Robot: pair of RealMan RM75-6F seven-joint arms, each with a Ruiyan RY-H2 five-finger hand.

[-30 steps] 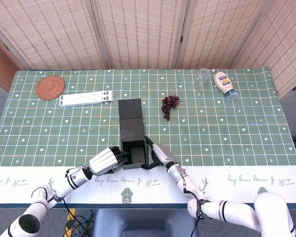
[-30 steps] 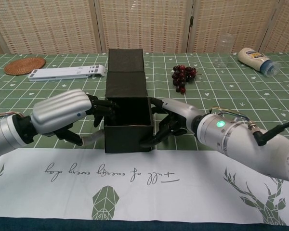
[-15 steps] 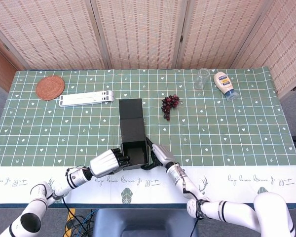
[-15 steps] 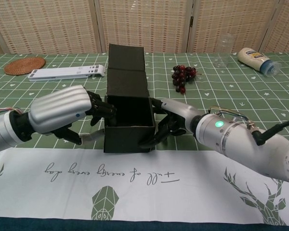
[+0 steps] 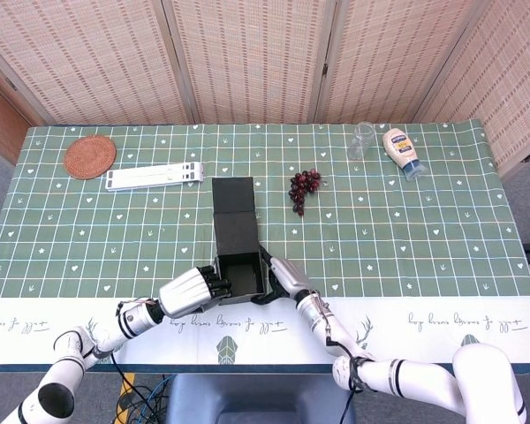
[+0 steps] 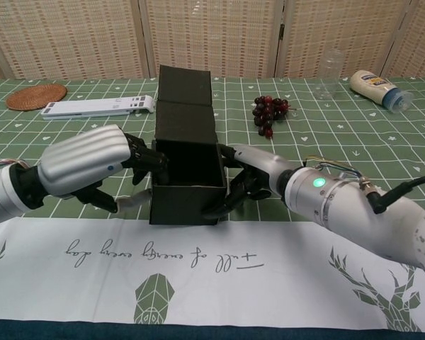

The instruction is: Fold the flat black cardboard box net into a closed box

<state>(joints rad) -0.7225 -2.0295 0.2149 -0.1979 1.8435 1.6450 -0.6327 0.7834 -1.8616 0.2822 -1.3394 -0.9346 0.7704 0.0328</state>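
Box (image 6: 186,177) sits btwn both hands, open-topped, lid panels (image 6: 185,86) raised beyond it. Left hand (image 6: 85,161) grips box's left wall, fingertips (image 6: 153,157) hooked over the rim; right hand (image 6: 249,183) presses the right wall, fingers curled round the near corner. Vs 1 s ago: box has slid slightly toward the left hand, both hands have gone along w/ it, grip unchanged. Grapes (image 6: 269,108) lie beyond right hand, well apart.
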